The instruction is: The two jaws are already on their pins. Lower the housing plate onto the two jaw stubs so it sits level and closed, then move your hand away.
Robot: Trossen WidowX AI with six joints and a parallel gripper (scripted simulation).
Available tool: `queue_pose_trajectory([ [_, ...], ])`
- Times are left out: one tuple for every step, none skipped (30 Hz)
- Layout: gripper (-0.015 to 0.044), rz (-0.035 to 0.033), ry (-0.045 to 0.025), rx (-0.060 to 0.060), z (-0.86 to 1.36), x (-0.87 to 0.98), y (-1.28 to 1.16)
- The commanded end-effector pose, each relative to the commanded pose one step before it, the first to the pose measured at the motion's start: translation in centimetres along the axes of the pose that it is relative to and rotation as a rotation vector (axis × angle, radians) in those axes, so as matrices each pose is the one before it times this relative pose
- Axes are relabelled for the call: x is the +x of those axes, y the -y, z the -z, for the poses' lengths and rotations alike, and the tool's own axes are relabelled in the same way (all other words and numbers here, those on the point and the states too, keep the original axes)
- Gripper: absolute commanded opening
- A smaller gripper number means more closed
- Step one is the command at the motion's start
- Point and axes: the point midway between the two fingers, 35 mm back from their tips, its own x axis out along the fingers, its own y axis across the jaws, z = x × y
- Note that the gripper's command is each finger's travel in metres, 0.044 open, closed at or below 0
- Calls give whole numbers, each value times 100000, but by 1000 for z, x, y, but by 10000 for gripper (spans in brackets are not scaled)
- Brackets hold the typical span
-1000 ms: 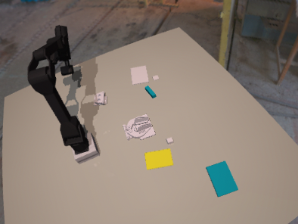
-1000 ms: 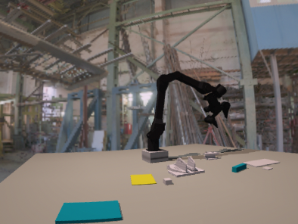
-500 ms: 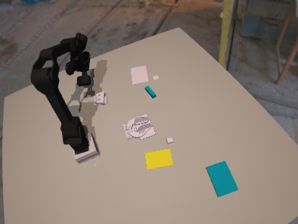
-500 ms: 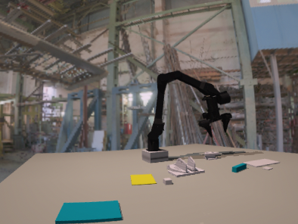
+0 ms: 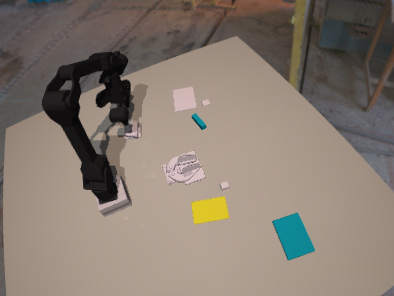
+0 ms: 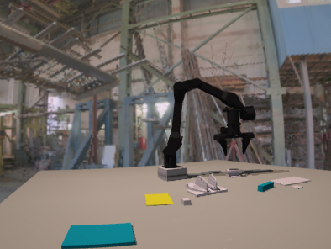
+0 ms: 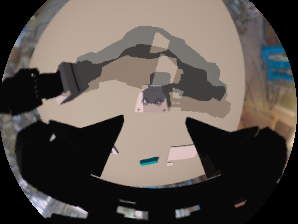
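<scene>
The housing plate, a small pale part (image 5: 132, 133) (image 6: 233, 172) (image 7: 152, 106), lies on the table in the arm's shadow. The wrist view shows two round features on it. The pale base (image 5: 172, 174) (image 6: 218, 191) stands apart from it, nearer the middle of the table, with two upright grey jaws side by side on it. In the wrist view the left finger hides most of the base. My gripper (image 6: 235, 152) (image 7: 155, 119) is open and empty, fingers pointing down, high above the table in the housing plate's area. Whether the jaws sit fully on their pins is too small to tell.
A teal bar (image 5: 199, 121) (image 6: 265, 186) (image 7: 149, 161) and a pale flat plate (image 5: 184, 99) (image 6: 291, 181) (image 7: 182, 152) lie beyond the base. A small pale cube (image 5: 224, 186) (image 6: 186, 201), a yellow sheet (image 5: 210, 210) (image 6: 159, 199) and a teal sheet (image 5: 293, 236) (image 6: 99, 235) lie on its other side.
</scene>
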Motion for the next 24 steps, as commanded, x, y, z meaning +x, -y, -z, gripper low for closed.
queue_pose_trajectory([
  [440, -1214, -451, -200, 171, 2028, -278],
  [440, -8, 2, 0, -7, 1112, -29],
  [440, -7, 2, 0, -10, 661, -39],
  [440, -3, 1, 0, -4, 219, -17],
  [440, 0, 0, 0, 0, 0, 0],
  [440, 0, 0, 0, 0, 0, 0],
  [440, 0, 0, 0, 0, 0, 0],
  [440, 0, 0, 0, 0, 0, 0],
  [440, 0, 0, 0, 0, 0, 0],
  [440, 0, 0, 0, 0, 0, 0],
  [440, 0, 0, 0, 0, 28, 1],
  [440, 0, 0, 0, 1, 84, 2],
  [440, 0, 0, 0, 1, 140, 4],
  [440, -1, 0, 0, 1, 168, 3],
  [440, -1, 0, 0, 1, 168, 2],
  [440, -1, 0, 0, 0, 168, 1],
  [440, -1, 0, 0, 0, 168, 0],
  [440, -1, 0, 0, 0, 167, -1],
  [440, -1, 0, 0, -1, 167, -2],
  [440, -1, 0, 0, -1, 167, -3],
  [440, -1, 0, 0, -1, 167, -4],
  [440, -2, 0, 0, -1, 167, -5],
  [440, -1, 0, 0, -1, 138, -5],
  [440, -1, 0, 0, -1, 83, -3],
])
